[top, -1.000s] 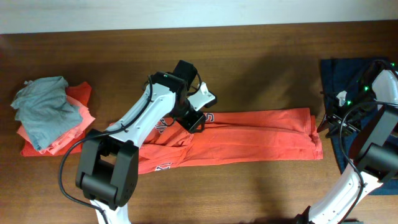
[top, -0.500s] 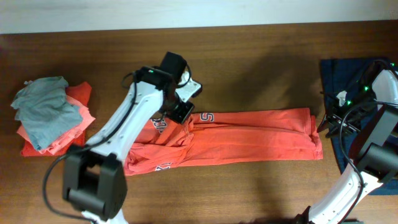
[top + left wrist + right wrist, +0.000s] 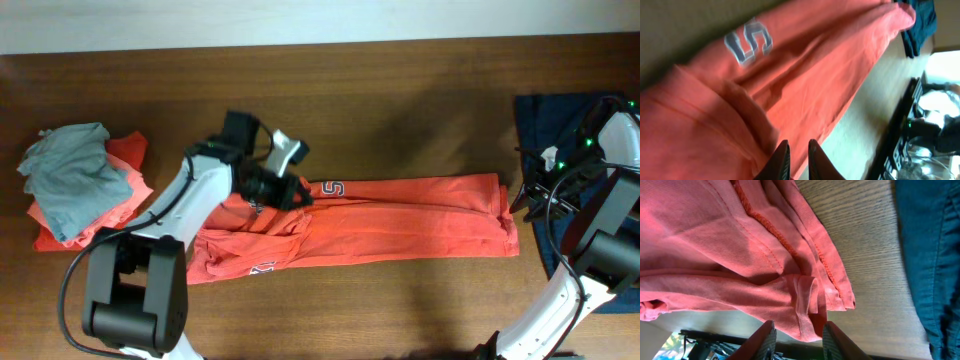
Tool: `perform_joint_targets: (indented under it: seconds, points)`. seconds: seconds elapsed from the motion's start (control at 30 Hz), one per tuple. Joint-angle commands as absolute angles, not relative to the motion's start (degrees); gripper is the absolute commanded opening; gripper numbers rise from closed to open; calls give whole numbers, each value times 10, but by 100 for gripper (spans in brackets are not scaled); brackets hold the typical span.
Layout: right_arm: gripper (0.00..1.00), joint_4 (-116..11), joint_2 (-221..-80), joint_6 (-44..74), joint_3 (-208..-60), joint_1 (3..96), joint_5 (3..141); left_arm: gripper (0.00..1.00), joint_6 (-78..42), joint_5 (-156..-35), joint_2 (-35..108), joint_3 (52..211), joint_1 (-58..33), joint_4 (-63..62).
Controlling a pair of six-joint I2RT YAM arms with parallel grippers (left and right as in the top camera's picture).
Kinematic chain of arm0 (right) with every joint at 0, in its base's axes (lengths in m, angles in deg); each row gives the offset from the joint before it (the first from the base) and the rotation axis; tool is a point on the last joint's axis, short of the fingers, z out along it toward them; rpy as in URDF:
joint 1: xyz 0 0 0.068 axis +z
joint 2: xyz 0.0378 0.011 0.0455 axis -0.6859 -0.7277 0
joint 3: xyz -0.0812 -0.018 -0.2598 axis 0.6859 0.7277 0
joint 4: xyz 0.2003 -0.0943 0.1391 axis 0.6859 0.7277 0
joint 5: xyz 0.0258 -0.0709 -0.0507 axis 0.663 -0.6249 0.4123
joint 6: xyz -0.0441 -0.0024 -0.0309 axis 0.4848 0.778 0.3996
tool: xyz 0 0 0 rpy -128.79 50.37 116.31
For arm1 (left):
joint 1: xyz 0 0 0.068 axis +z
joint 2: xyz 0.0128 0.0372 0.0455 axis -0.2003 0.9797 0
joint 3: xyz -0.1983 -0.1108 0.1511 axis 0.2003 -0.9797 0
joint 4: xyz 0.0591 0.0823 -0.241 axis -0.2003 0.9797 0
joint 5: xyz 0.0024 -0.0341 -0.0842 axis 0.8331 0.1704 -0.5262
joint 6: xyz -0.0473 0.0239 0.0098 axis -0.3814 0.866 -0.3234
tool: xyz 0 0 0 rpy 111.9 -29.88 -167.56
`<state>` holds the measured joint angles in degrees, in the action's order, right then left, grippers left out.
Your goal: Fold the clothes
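Orange-red knit T-shirt (image 3: 410,215): long, creased band.

Orange-red T-shirt (image 3: 410,218) with grey lettering (image 3: 333,188) lies stretched, creased, across the centre; grey top (image 3: 72,178) heaped on salmon garment (image 3: 128,188) left, navy garment (image 3: 537,125) right.

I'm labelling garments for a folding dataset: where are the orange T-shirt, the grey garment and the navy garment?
orange T-shirt (image 3: 420,215), overhead view, middle of its stretched-out body.
grey garment (image 3: 75,180), overhead view, middle of its crumpled surface.
navy garment (image 3: 533,125), overhead view, its upper left part.
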<state>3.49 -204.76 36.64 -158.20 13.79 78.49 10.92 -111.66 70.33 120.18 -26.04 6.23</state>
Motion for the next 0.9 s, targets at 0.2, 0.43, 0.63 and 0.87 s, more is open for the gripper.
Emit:
perform_joint_targets:
  seconds: [0.2,0.43,0.63,0.87]
  points:
    - [36,40,-2029,368,-1591,141,788,28,-15,-1171,697,1013,-255,-139]
    - [36,43,-2029,378,-1591,141,806,43,-11,-1179,688,1036,-252,-145]
    - [36,43,-2029,421,-1591,141,839,51,47,-1143,589,1160,-249,-33]
    - [37,30,-2029,427,-1555,141,839,67,68,-952,504,1241,-226,85]
